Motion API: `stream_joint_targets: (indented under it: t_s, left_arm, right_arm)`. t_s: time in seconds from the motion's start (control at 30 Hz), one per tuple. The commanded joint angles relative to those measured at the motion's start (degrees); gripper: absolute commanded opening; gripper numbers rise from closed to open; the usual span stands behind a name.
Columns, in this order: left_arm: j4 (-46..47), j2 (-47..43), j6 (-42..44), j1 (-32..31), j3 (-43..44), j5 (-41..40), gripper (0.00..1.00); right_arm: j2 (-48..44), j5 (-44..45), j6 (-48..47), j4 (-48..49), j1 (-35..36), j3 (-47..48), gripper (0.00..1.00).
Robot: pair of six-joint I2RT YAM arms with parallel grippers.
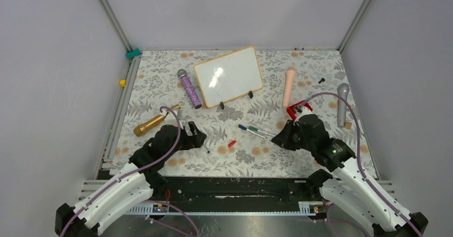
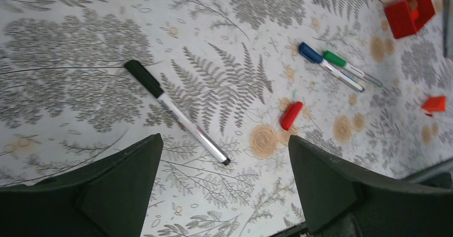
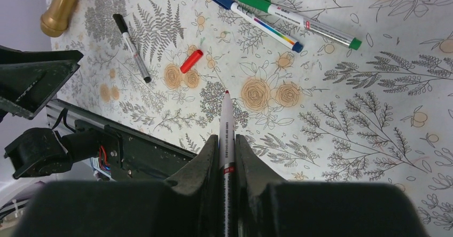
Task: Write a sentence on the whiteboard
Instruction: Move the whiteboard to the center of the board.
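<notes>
**Desk:** What have you got on screen?

**Me:** Grey walls around a table (image 1: pixel 267 159) covered with a floral cloth. The whiteboard (image 1: pixel 228 77) sits near the middle of the far edge, skewed, with its black clip feet towards me. I see its face as white with a patch of glare.

**Desk:** What's around it?

**Me:** A purple microphone (image 1: pixel 189 88) is just beside its left side, and a pink one (image 1: pixel 289 86) is off to its right. A gold microphone (image 1: pixel 149 125) lies towards the left edge. Mid-table, a blue marker (image 3: pixel 256 19) and a green marker (image 3: pixel 299 21) lie side by side, with a loose red cap (image 3: pixel 191 61) near them.

**Desk:** And the jaws?

**Me:** My right jaws are clenched on a red-tipped marker (image 3: pixel 226 125), uncapped, with its tip pointing out over the cloth. My left jaws are spread wide and grasp nothing, and a black-capped marker (image 2: pixel 176 111) lies on the cloth beneath them.
</notes>
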Motion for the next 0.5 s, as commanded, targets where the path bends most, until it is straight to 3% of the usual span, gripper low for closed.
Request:
stream_joint_targets:
  t_s: [0.0, 0.27, 0.47]
  left_arm:
    - [-2.9, -2.3, -2.2, 0.3, 0.5, -9.5, 0.91]
    - [1.7, -3.9, 5.1, 0.3, 0.3, -8.8, 0.94]
    - [7.6, 6.0, 6.3, 2.1, 2.5, -9.3, 0.95]
  right_arm:
    - [-3.9, 0.2, -3.1, 0.5, 0.0, -1.4, 0.00]
    - [-5.5, 1.1, -7.5, 6.0, 0.0, -2.0, 0.00]
    - [-1.5, 3.8, -11.5, 13.4, 0.0, -0.7, 0.00]
